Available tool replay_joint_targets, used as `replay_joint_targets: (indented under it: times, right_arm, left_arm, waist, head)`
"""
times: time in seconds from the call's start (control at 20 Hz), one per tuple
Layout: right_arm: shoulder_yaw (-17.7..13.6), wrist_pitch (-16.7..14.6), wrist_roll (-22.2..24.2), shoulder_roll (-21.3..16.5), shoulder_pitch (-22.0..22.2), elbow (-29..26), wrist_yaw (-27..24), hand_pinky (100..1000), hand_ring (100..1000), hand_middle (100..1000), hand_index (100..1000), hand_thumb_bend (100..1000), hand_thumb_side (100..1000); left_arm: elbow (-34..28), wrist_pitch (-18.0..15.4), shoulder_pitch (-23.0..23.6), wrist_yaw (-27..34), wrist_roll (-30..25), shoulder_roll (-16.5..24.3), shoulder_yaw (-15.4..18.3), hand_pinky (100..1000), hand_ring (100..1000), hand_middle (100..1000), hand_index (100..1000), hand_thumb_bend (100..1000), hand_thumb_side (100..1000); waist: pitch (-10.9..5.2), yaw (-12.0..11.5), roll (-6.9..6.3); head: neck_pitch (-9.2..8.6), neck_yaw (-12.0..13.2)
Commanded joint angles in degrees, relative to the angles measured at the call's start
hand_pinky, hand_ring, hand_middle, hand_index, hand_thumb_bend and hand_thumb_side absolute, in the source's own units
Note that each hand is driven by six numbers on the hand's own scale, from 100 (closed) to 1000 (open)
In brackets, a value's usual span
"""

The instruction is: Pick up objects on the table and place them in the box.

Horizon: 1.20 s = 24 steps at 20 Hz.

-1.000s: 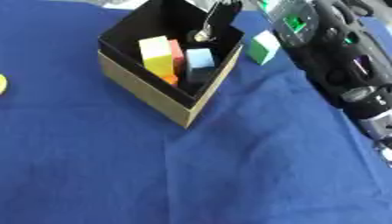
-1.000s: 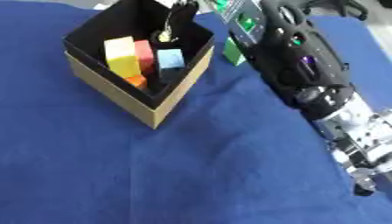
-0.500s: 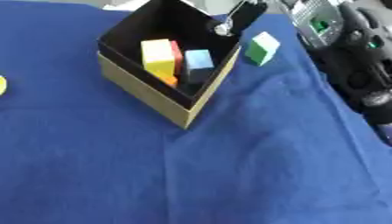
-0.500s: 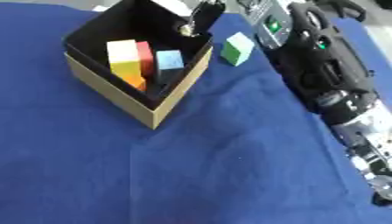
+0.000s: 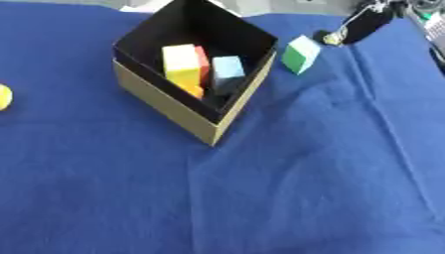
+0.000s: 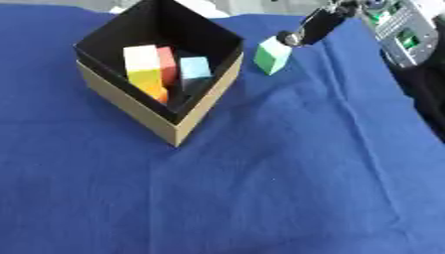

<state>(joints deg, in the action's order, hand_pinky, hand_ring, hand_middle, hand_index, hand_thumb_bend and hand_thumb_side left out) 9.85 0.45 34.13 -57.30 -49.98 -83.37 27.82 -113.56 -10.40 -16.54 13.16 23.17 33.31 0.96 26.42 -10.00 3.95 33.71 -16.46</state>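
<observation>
The left eye view is catching a sliver of a yellow thing point(image 5: 3, 96) at the far left edge of the table point(image 5: 287, 188), which the right eye view is missing; the right eye view is showing more of the robot's arm, silver with a green-lit panel point(image 6: 402, 31), at the upper right. The right hand point(image 6: 311, 27) is reaching in from that corner, with only a black finger with a round silver tip showing, just beside the top of the green block point(image 6: 271, 55); whether the fingers are spread or curled I cannot tell. A second ago that hand was hanging over the box point(image 5: 165, 101) and half hiding the block; now it is withdrawing toward the corner, empty. The box is open cardboard, tan outside and black inside, and is holding a yellow block point(image 5: 181, 66), a red one point(image 5: 201, 59) and a light blue one point(image 5: 228, 72). The green block is resting outside it on the wrinkled blue cloth, near the box's right corner.
</observation>
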Motion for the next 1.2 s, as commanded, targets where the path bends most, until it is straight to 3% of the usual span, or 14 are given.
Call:
replay_joint_targets:
  times: [0.05, 0.5, 0.7, 1.2]
  right_arm:
    - [-1.1, 0.2, 0.0, -3.1, 0.1, -1.3, -0.2, 899, 955, 834, 935, 346, 100]
    - [-0.3, -0.3, -0.5, -0.9, -1.5, 3.3, 3.4, 901, 956, 847, 935, 380, 100]
    - [-0.8, -0.3, -1.2, -0.8, -1.6, 5.6, 6.1, 910, 969, 874, 944, 459, 100]
    - [-2.8, 0.3, -4.2, 0.6, -3.0, 8.8, 10.9, 911, 973, 884, 941, 461, 100]
  left_arm:
    - [-1.0, 0.0, -0.3, -0.2, 0.1, 1.4, 0.6, 795, 863, 811, 893, 271, 725]
    - [-1.0, -0.1, -0.6, 0.0, -0.2, 1.1, 0.4, 794, 863, 810, 893, 268, 727]
    - [-1.0, -0.1, -0.6, 0.0, -0.2, 1.0, 0.4, 794, 863, 810, 893, 264, 728]
    - [-1.0, -0.2, -0.8, 0.0, -0.1, 0.9, 0.3, 793, 863, 809, 892, 262, 730]
  waist:
    - [-0.9, -0.3, -0.51]
    - [0.87, -1.0, -1.42]
    - [1.77, -1.2, -1.47]
    - [2.94, -1.4, -1.33]
  head:
    - [-0.89, 0.1]
    - [-2.5, -0.8]
    - [-3.07, -1.0]
    - [-4.09, -1.3]
